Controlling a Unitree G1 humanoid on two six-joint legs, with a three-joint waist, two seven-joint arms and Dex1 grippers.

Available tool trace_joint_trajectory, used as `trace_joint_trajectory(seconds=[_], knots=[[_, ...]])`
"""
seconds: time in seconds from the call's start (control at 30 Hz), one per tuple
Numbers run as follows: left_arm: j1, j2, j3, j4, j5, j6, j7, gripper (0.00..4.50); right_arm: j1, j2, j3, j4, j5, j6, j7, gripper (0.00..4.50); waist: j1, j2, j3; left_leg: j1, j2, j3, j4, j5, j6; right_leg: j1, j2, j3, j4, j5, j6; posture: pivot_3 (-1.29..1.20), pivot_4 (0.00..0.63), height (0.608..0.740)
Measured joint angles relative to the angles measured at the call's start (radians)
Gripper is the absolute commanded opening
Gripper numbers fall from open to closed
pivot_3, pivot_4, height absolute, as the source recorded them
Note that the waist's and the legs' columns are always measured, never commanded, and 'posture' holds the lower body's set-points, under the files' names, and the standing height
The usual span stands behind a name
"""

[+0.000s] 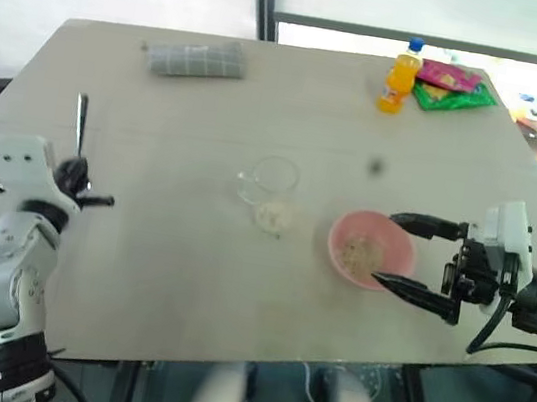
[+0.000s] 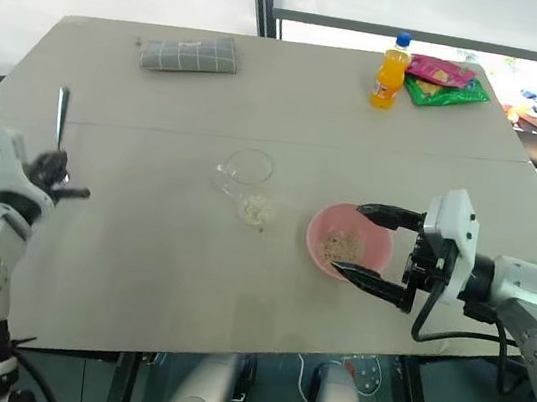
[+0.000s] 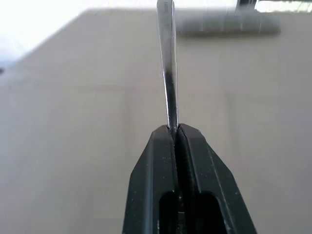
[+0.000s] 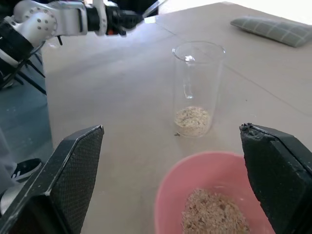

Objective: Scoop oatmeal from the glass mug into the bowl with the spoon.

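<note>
From the head camera, the left gripper [image 1: 84,186] is clamped on the spoon [image 1: 80,122], whose handle stands up above the fingers, well off to the left of the table [image 1: 168,267]. The glass mug [image 1: 270,193] stands mid-table with oatmeal [image 1: 275,216] in its bottom; just to its right sits the bowl [image 1: 371,249], which already has some flakes in it. The right gripper [image 1: 424,257] is spread wide and held well above the table by the bowl's right rim, apparently there to take the spoon from the left gripper. At the far edge are an orange bottle [image 1: 399,76], bright snack packets [image 1: 453,88] and a folded grey cloth [image 1: 197,58], all well clear of the work.

The left wrist view shows the fingers [image 3: 156,180] pinched tight on the thin steel handle.

The right wrist view looks across the bowl at the upright mug, its flakes lying low in the glass.

My judgement: the step in hand is bringing the spoon to the right gripper to hand it over. Next, the right gripper must close on the spoon and the left one let go; the mug could tip, being unheld
</note>
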Motion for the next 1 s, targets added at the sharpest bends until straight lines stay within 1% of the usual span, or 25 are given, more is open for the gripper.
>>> trace_joint_trajectory(seconds=[0.07, 0.13, 0.2, 0.27, 0.3, 0.4, 0.47, 0.57, 0.67, 0.87, 1.0], knots=[[-0.049, 0.012, -0.008, -0.042, -0.024, -0.041, -0.032, 0.06, -0.047, 0.018, -0.016, 0.013, 0.038, 0.024, -0.039, 4.50, -0.001, 0.000, 0.000, -0.006, 0.000, -0.001, 0.004, 0.000, 0.000, -0.004, 0.000, -0.001, 0.001, 0.001, 0.000, 0.00, 0.150, 0.740], [-0.082, 0.022, -0.035, -0.084, -0.047, -0.064, -0.066, 0.06, -0.092, 0.033, -0.027, 0.016, 0.072, 0.051, -0.088, 4.50, -0.001, 0.000, 0.000, -0.006, 0.000, 0.000, 0.005, 0.000, 0.000, -0.004, 0.000, -0.001, 0.001, 0.001, 0.000, 0.00, 0.150, 0.740], [-0.127, 0.023, -0.090, -0.108, -0.068, -0.066, -0.092, 0.06, -0.155, 0.051, -0.017, 0.016, 0.095, 0.106, -0.168, 4.50, -0.002, 0.000, 0.000, -0.007, -0.001, -0.001, 0.006, 0.000, 0.000, -0.004, 0.001, -0.001, 0.001, 0.002, 0.001, 0.00, 0.150, 0.740], [-0.173, 0.040, -0.188, -0.137, -0.071, -0.064, -0.130, 0.06, -0.255, 0.090, 0.024, 0.017, 0.109, 0.174, -0.277, 4.50, -0.002, 0.000, 0.000, -0.007, -0.001, -0.001, 0.007, 0.000, 0.000, -0.003, 0.002, -0.001, 0.002, 0.003, 0.000, 0.00, 0.150, 0.740], [-0.199, 0.052, -0.263, -0.165, -0.066, -0.062, -0.159, 0.06, -0.315, 0.123, 0.050, 0.017, 0.123, 0.209, -0.340, 4.50, -0.002, 0.000, 0.000, -0.007, -0.001, -0.001, 0.007, 0.000, 0.000, -0.003, 0.002, -0.001, 0.002, 0.003, 0.000, 0.00, 0.150, 0.740], [-0.255, 0.063, -0.433, -0.218, -0.036, -0.062, -0.217, 0.06, -0.443, 0.231, 0.092, 0.040, 0.189, 0.301, -0.506, 4.50, -0.004, 0.000, 0.000, -0.006, -0.002, -0.001, 0.007, 0.000, 0.000, -0.003, 0.004, -0.001, 0.002, 0.003, 0.001, 0.00, 0.150, 0.740], [-0.277, 0.063, -0.506, -0.230, -0.018, -0.062, -0.238, 0.06, -0.499, 0.276, 0.095, 0.070, 0.234, 0.353, -0.596, 4.50, -0.006, 0.001, 0.000, -0.007, -0.003, -0.001, 0.007, 0.000, 0.000, -0.004, 0.005, -0.001, 0.002, 0.005, 0.004, 0.00, 0.150, 0.740], [-0.308, 0.064, -0.567, -0.229, 0.018, -0.062, -0.260, 0.06, -0.573, 0.335, 0.091, 0.149, 0.264, 0.408, -0.720, 4.50, -0.006, 0.001, 0.001, -0.007, -0.003, -0.001, 0.007, 0.000, 0.001, -0.004, 0.007, 0.000, 0.002, 0.005, 0.004, 0.00, 0.150, 0.740], [-0.318, 0.063, -0.602, -0.230, 0.035, -0.071, -0.290, 0.06, -0.618, 0.383, 0.087, 0.192, 0.306, 0.439, -0.805, 4.50, -0.006, 0.002, 0.001, -0.007, -0.002, -0.001, 0.006, 0.000, 0.001, -0.004, 0.007, -0.001, 0.002, 0.005, 0.004, 0.00, 0.150, 0.740], [-0.313, 0.078, -0.651, -0.230, 0.070, -0.104, -0.361, 0.06, -0.711, 0.508, 0.032, 0.286, 0.430, 0.438, -0.974, 4.50, -0.007, 0.003, 0.002, -0.007, -0.002, -0.001, 0.006, 0.000, 0.001, -0.004, 0.008, 0.000, 0.003, 0.005, 0.004, 0.00, 0.150, 0.740], [-0.309, 0.088, -0.657, -0.225, 0.102, -0.135, -0.391, 0.06, -0.758, 0.532, 0.005, 0.314, 0.518, 0.428, -1.043, 4.50, -0.005, 0.004, 0.002, -0.007, -0.002, -0.001, 0.006, 0.000, 0.001, -0.004, 0.008, -0.001, 0.003, 0.005, 0.004, 0.00, 0.150, 0.740]])
